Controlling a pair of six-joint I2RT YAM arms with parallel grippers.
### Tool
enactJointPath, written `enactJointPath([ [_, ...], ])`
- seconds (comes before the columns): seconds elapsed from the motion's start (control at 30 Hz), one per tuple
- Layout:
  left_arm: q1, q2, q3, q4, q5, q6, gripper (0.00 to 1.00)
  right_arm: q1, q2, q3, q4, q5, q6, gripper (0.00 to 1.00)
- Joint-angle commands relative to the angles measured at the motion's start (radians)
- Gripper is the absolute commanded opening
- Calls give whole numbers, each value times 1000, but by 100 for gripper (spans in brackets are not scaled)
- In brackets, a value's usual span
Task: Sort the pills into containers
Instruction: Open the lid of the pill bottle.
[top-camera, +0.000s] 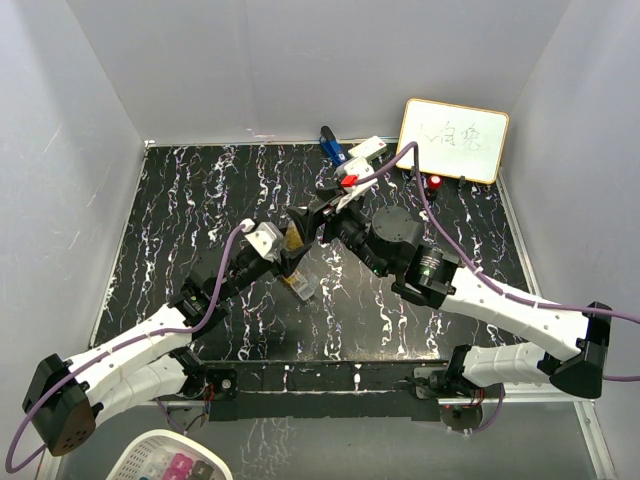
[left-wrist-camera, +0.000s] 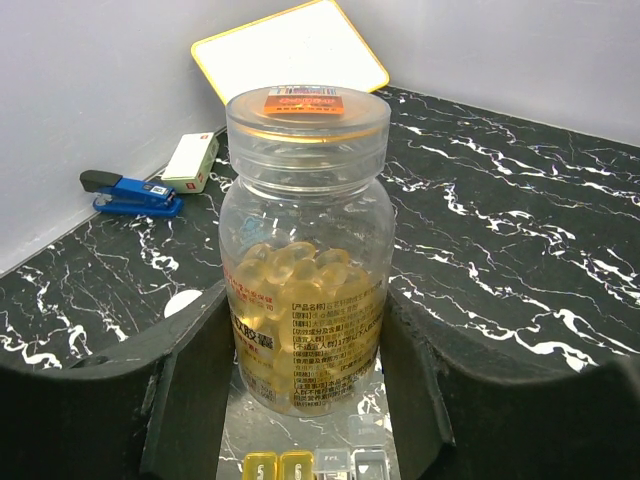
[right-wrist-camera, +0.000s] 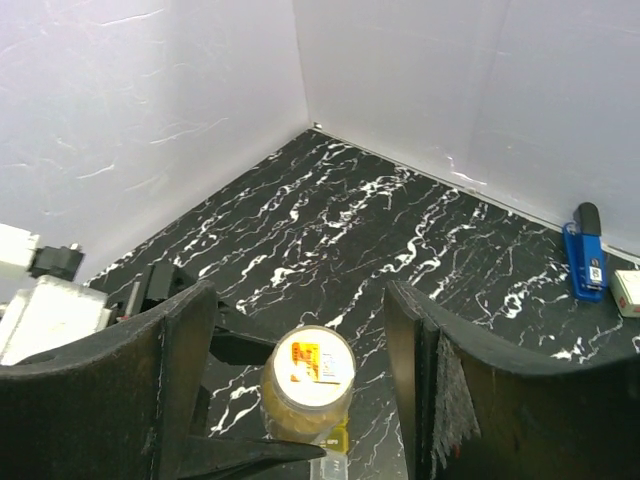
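A clear golden-amber bottle (left-wrist-camera: 305, 250) full of yellow softgel pills (left-wrist-camera: 290, 265) stands upright with its lid (right-wrist-camera: 313, 365) on. My left gripper (left-wrist-camera: 305, 305) is shut on its lower body, one finger pressed against each side. In the top view this grip (top-camera: 290, 250) sits mid-table. My right gripper (right-wrist-camera: 300, 300) hovers open above the bottle (right-wrist-camera: 305, 400), its fingers spread wider than the lid and not touching it. A small oblong pill box (left-wrist-camera: 310, 465) with yellow-gold and clear sections lies just in front of the bottle, also seen from above (top-camera: 303, 288).
A blue stapler (top-camera: 333, 148) and a white rectangular block (top-camera: 368, 150) lie at the back wall. A whiteboard (top-camera: 452, 140) leans at the back right, with a small red-topped item (top-camera: 436, 182) before it. A white basket (top-camera: 170, 460) sits off the table's near left corner.
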Motion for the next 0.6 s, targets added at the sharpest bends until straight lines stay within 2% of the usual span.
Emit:
enactJointPath([
  [0.0,-5,-32,21,49,-21,12,0,7,-13,-24,57,85,12,65],
  [0.57,-5,-31,20,71,8,-32,0,12,17,-67,92,42,72,64],
])
